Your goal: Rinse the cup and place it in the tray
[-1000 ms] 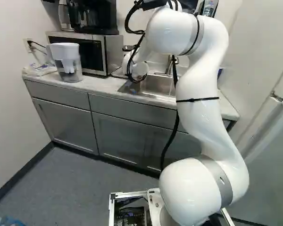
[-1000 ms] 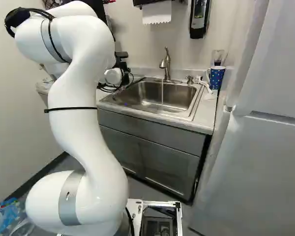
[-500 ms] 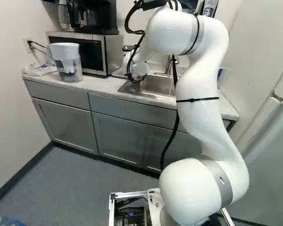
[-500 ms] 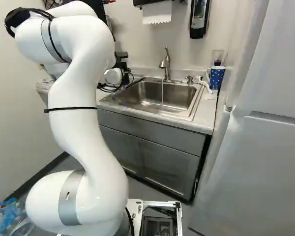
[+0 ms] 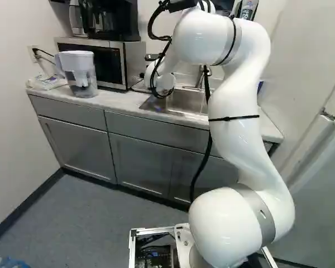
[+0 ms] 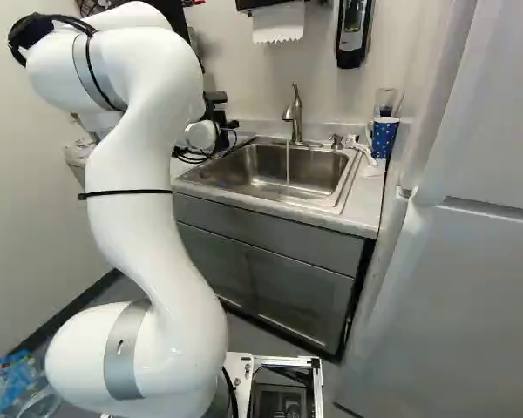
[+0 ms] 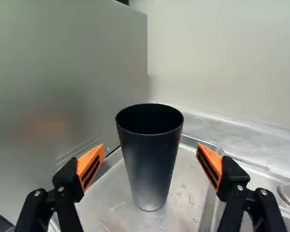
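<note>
I can see nothing that has moved since the earlier frame: my base has not rolled, and my big white arm (image 5: pixel 237 117) is bent just the same, reaching far ahead to the left of the sink (image 6: pixel 266 165). The microwave (image 5: pixel 135 64) is left of the sink too. The tap (image 6: pixel 297 109) is at the sink's far side, and its water (image 6: pixel 288 165) runs down with no cup under it

The tray (image 7: pixel 186 193) has some drops in it. My gripper (image 7: pixel 151 149) is wide open, with one orange pad on each side of the dark cup (image 7: pixel 149 169), and it has hold of nothing. The cup stands up straight in the tray, mouth up

I think the rinse is over and I am at the letting-go step, but I can't be sure from here. If so, I should back straight out, slow and level, so I don't bump the cup over
</note>
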You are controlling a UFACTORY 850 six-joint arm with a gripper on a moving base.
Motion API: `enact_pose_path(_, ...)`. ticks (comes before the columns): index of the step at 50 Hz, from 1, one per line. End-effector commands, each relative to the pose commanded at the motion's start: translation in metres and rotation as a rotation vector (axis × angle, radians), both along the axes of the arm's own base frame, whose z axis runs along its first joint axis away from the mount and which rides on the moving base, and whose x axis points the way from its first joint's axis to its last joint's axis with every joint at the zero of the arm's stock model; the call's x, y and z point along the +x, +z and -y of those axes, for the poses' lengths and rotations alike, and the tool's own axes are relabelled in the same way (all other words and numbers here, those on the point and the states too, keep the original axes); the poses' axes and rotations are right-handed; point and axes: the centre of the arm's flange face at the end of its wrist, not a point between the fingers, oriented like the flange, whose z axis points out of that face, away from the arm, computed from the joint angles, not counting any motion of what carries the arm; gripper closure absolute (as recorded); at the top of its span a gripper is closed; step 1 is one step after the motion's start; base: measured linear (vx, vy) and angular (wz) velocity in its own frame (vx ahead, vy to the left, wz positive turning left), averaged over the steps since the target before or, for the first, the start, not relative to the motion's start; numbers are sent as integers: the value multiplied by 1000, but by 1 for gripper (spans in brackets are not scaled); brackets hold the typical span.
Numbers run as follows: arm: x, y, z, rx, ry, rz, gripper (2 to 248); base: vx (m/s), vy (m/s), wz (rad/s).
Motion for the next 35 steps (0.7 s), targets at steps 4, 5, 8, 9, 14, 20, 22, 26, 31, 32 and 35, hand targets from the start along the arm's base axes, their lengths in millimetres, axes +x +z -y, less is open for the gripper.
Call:
enact_pose_path(4,0,0,0,0,0,0,3,0,0,0)
enact_pose_path(5,0,0,0,0,0,0,3,0,0,0)
enact_pose_path(8,0,1,0,0,0,1,3,0,0,0)
enact_pose_path(9,0,1,0,0,0,2,3,0,0,0)
enact_pose_path(14,0,5,0,1,0,8,3,0,0,0)
enact_pose_path(20,0,12,0,3,0,18,3,0,0,0)
enact_pose_path(22,0,14,0,4,0,22,3,0,0,0)
enact_pose_path(26,-1,19,0,5,0,29,3,0,0,0)
enact_pose_path(31,-1,25,0,7,0,38,3,0,0,0)
enact_pose_path(32,-1,26,0,7,0,39,3,0,0,0)
enact_pose_path(35,-1,29,0,8,0,45,3,0,0,0)
